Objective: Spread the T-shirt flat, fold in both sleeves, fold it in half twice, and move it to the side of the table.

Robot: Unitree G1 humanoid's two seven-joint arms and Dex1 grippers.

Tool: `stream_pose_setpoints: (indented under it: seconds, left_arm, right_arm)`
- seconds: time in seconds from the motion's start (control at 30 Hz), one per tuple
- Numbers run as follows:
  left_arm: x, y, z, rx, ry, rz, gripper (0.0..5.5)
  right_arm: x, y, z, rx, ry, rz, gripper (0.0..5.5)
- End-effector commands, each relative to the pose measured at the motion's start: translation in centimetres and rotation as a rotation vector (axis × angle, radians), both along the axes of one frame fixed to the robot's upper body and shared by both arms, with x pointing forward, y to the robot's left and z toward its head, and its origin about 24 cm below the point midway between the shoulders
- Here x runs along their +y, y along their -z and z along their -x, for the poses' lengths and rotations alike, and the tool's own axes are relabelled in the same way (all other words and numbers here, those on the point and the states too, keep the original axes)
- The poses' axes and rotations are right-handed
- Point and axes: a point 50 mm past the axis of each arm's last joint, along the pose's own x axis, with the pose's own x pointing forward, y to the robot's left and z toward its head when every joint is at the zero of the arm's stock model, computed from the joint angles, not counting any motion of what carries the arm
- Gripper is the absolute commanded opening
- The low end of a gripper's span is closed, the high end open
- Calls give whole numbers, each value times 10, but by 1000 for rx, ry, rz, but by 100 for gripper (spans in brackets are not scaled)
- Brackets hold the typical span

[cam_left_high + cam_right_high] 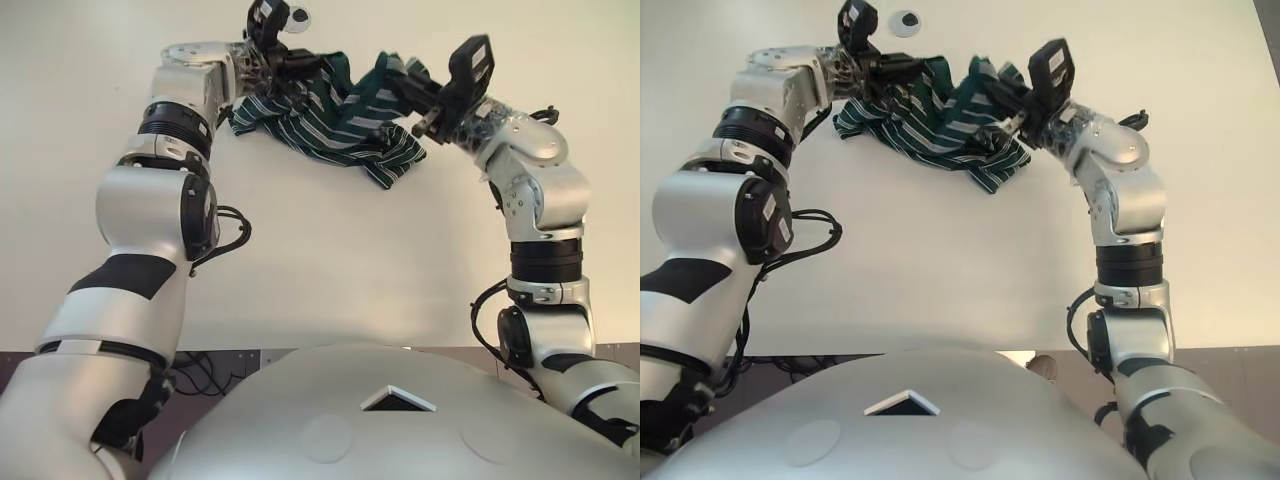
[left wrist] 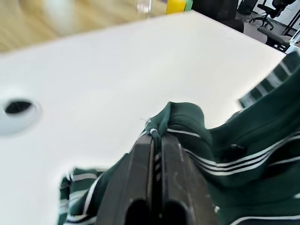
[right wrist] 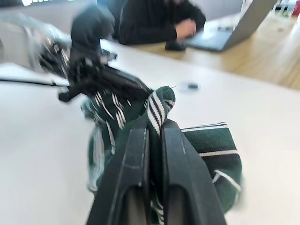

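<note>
So, spreading step: left jaws and right jaws each clamp a bunch of the T-shirt [image 1: 322, 116], crumpled toward the far side of the desk [image 1: 330, 250]. Next I'd say pull apart, lay flat.

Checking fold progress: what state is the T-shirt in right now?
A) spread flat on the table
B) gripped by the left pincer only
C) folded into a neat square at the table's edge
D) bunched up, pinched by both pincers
D: the T-shirt lies crumpled between the left pincer and the right pincer, each shut on a pinch of cloth.
</note>
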Motion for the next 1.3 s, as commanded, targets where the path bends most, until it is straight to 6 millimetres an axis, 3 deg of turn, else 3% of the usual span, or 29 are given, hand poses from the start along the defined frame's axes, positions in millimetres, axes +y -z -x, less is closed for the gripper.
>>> stream_pose_setpoints:
  seconds: [0.03, 0.17, 0.3, 0.53, 0.67, 0.8, 0.93, 1.07, 1.2, 1.3]
  left_arm:
    - [7, -38, -11, -163, -9, 45, 0]
    - [12, -75, -14, -327, -26, 78, 0]
    - [13, -133, -14, -512, -27, 127, 0]
    - [15, -188, -2, -721, -36, 94, 0]
    - [22, -182, 28, -647, 140, 46, 0]
    - [39, -188, 87, -479, 363, 17, 0]
    - [42, -218, 136, -425, 531, 7, 0]
    - [41, -249, 170, -429, 654, 32, 0]
    - [36, -276, 193, -468, 768, 100, 0]
    - [42, -301, 202, -526, 774, 174, 0]
  right_arm:
    - [-4, -21, -6, -66, 15, -9, 8]
    - [-8, -48, -14, -138, 36, -35, 8]
    - [-14, -88, -27, -242, 62, -46, 8]
    - [-17, -150, -32, -433, 79, -50, 8]
    - [-16, -157, -4, -362, -131, -63, 8]
    - [-29, -168, 36, -263, -351, -72, 8]
    - [-37, -187, 79, -245, -566, -44, 7]
    - [-42, -206, 112, -260, -707, -72, 7]
    - [-41, -225, 133, -286, -812, -136, 7]
    - [-44, -250, 146, -349, -871, -245, 7]
